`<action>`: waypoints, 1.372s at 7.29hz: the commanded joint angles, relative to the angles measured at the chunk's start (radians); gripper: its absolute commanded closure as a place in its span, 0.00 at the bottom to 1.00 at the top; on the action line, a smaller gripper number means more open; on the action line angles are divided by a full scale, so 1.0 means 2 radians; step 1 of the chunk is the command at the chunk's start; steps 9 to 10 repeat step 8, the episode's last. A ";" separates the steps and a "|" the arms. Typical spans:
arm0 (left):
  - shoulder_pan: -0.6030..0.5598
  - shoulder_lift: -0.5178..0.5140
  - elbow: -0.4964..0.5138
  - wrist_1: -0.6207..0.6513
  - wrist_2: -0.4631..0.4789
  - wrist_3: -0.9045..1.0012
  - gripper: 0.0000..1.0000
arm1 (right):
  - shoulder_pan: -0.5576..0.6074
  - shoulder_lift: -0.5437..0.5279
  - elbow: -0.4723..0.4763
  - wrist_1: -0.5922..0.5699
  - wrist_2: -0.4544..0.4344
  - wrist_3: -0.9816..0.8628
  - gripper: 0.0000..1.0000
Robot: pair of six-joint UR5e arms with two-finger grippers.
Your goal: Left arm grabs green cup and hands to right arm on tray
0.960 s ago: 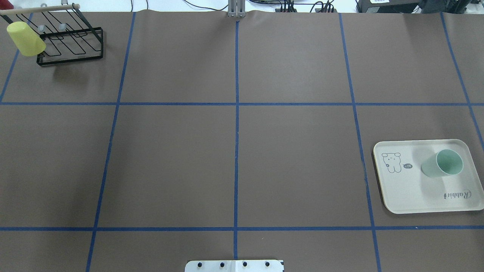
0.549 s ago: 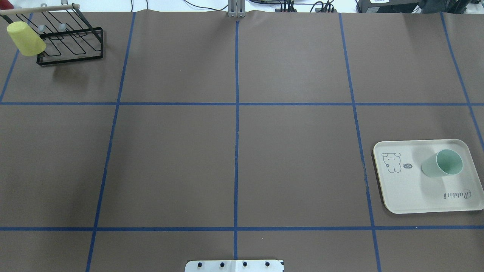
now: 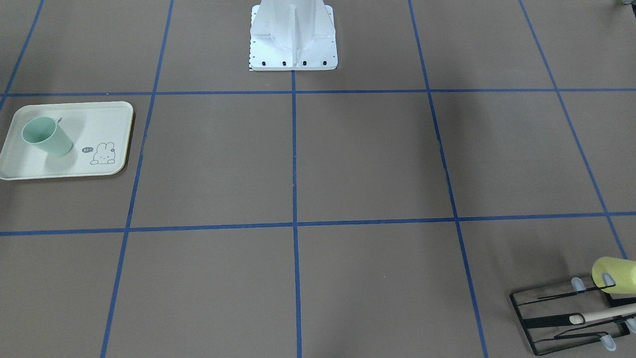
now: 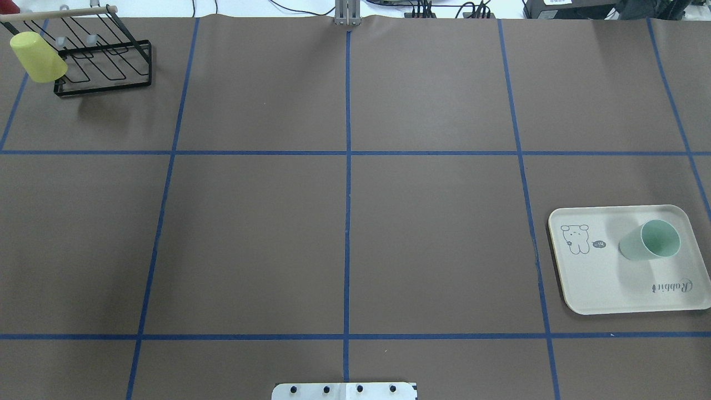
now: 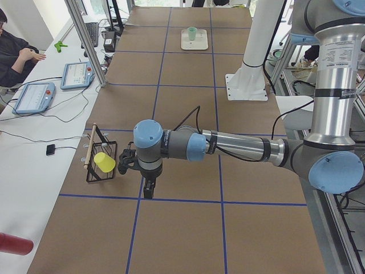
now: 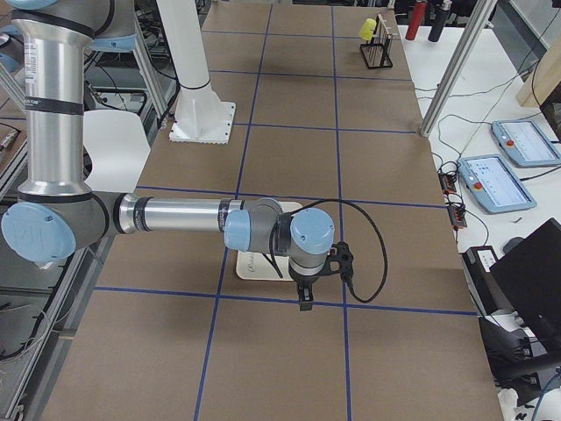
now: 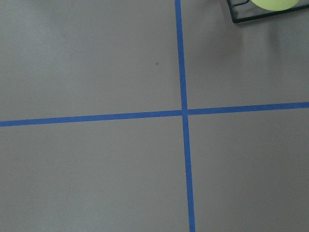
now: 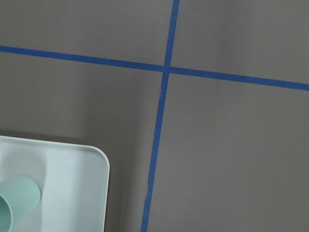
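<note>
The pale mint-green cup [image 4: 650,241] stands upright, mouth up, on the cream tray [image 4: 605,278] at the table's right side. Cup [image 3: 47,136] and tray [image 3: 99,119] also show in the front view, and part of the cup [image 8: 14,203] and the tray's corner [image 8: 72,169] in the right wrist view. Nothing touches the cup. The left gripper [image 5: 148,191] hangs fingers-down above the table beside the rack, far from the cup. The right gripper [image 6: 304,303] hangs above the table by the tray [image 6: 254,263]. Each shows only in a side view, so I cannot tell whether it is open or shut.
A pale yellow cup [image 4: 38,55] hangs on a black wire rack [image 4: 105,61] at the far left corner. The robot's white base plate [image 4: 344,390] sits at the near edge. Blue tape lines grid the brown table. A person sits at the side bench [image 5: 14,48].
</note>
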 commanded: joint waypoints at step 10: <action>0.001 -0.015 0.007 0.002 0.001 0.002 0.00 | 0.001 0.000 0.000 0.001 -0.001 -0.001 0.00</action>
